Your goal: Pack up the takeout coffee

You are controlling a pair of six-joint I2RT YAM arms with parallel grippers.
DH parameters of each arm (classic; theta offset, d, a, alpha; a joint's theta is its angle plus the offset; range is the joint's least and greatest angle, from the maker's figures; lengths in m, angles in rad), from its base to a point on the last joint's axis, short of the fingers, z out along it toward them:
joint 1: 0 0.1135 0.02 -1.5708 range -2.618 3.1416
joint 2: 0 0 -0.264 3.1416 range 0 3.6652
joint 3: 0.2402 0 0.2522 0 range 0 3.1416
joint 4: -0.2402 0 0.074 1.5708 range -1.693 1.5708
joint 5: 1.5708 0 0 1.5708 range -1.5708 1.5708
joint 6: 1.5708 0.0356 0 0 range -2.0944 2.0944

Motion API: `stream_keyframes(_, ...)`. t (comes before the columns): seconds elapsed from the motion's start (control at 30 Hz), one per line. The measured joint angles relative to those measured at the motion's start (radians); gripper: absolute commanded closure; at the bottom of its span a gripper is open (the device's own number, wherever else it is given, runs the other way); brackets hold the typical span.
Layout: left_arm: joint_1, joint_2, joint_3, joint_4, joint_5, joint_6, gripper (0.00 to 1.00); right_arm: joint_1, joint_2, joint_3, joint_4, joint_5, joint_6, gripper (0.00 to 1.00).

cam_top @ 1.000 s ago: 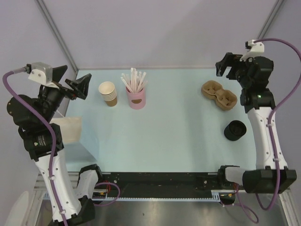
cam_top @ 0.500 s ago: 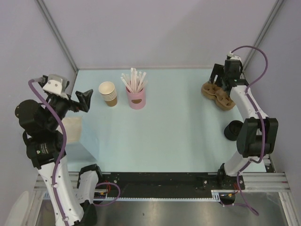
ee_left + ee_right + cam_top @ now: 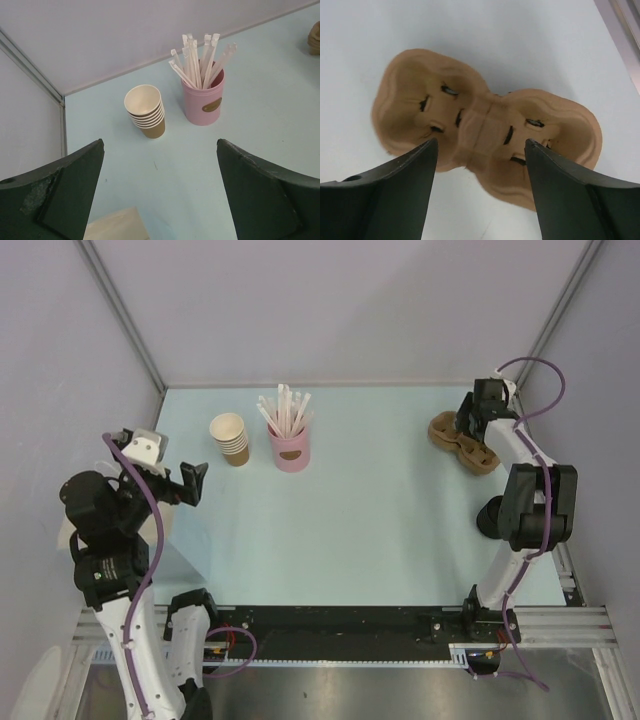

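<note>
Coffee cup sits at the surface's back left. Right claw straddles the cup carrier's waist, unclenched and empty. We centre it before pinching.

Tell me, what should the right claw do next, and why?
Probably ease the right gripper down and pinch the cup carrier at its narrow middle. Its open fingers straddle that spot from above, and both cup holes are empty.
</note>
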Motion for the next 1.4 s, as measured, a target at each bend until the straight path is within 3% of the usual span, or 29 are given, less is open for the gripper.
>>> stream_keyframes(0.23,0.0,-0.005,-0.026,0.008,0.008,0.0,0.01,-0.072,0.083,0.019,0.0,-0.016,0.071,0.31)
stream_keyframes(0.77,0.0,0.006,-0.052,0.016,0.03,-0.002,0.01,-0.055,0.097,0.032,-0.026,-0.093,0.126,0.29)
stream_keyframes(1.1,0.0,0.005,-0.069,0.021,0.034,-0.01,0.01,-0.055,0.098,0.032,-0.03,-0.093,0.125,0.52)
stream_keyframes(1.4,0.0,0.005,-0.073,0.024,0.034,-0.011,0.01,-0.049,0.098,0.036,-0.027,-0.09,0.117,0.61)
